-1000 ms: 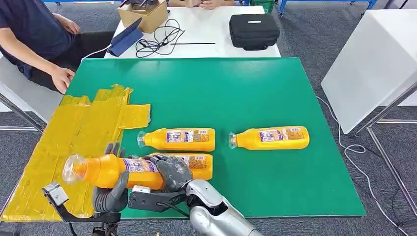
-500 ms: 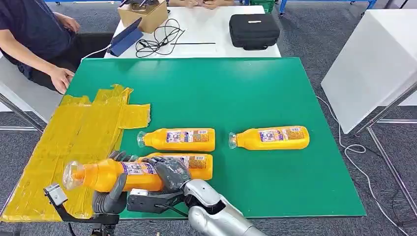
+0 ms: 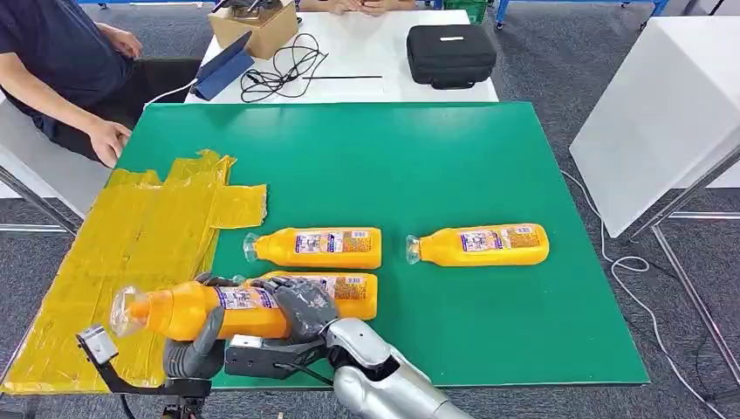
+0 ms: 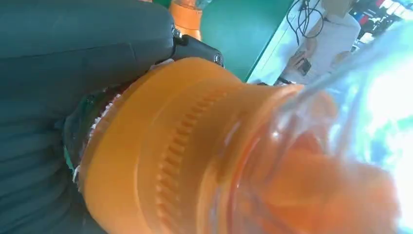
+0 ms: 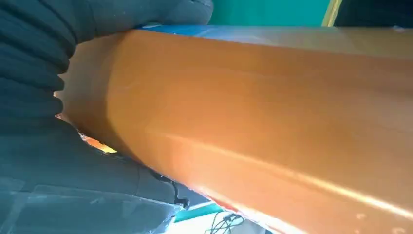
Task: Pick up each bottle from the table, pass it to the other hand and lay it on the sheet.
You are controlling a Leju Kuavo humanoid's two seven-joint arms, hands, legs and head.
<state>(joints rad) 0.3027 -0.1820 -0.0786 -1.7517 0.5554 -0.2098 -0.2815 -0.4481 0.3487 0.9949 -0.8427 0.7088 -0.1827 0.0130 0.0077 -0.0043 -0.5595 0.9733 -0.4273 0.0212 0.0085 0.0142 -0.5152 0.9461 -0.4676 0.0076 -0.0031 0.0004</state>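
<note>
An orange bottle (image 3: pixel 196 310) with a clear cap hangs well above the table's front left part, cap pointing left over the yellow sheet (image 3: pixel 131 236). My left hand (image 3: pixel 196 345) grips its middle from below, thumb up its side. My right hand (image 3: pixel 301 305) wraps its base end. The left wrist view shows the bottle's neck (image 4: pixel 195 146) close against my left hand (image 4: pixel 73 58). In the right wrist view the bottle's body (image 5: pixel 268 112) lies against my right hand (image 5: pixel 48 146). Three more bottles lie on the green table (image 3: pixel 419 166): one (image 3: pixel 353 288) right behind my hands, one (image 3: pixel 318 248) mid-table, one (image 3: pixel 480 244) to the right.
A person (image 3: pixel 52 70) sits at the far left with a hand near the sheet's back corner. Behind the green table stands a white table with a black case (image 3: pixel 451 54), cables (image 3: pixel 284 70) and a cardboard box (image 3: pixel 253 26). A white panel (image 3: pixel 663 113) stands at the right.
The held bottle has come down a little toward the table and its cap end has dipped. My right hand has kept its hold, and my left hand has closed on the bottle.
</note>
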